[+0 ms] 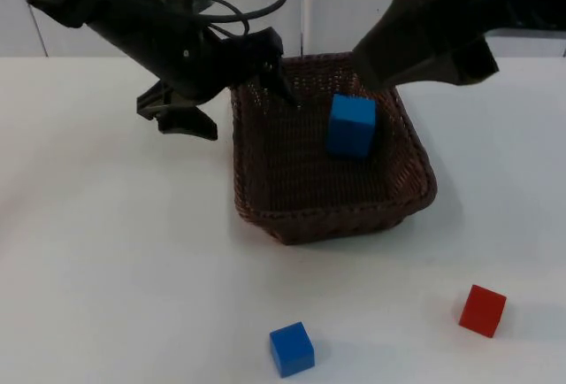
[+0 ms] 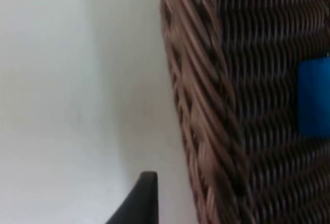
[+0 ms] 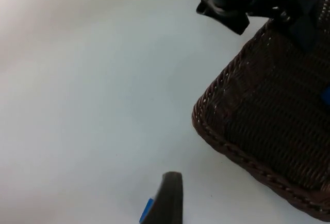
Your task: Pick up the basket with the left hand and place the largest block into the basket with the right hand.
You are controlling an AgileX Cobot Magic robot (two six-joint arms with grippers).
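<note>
At the basket's upper-left rim, the left gripper (image 1: 276,72) straddles the wicker wall, one finger inside, one outside; open, not closed on the rim. Wicker basket (image 1: 265,167) holds the large blue block (image 1: 351,125), so placement looks done. The basket rests on the table, held by neither gripper. Small blue cube (image 1: 292,349) and red cube (image 1: 482,310) sit on the white table (image 1: 106,269) near the front. Right gripper: above the basket's far-right corner, fingers part open.
</note>
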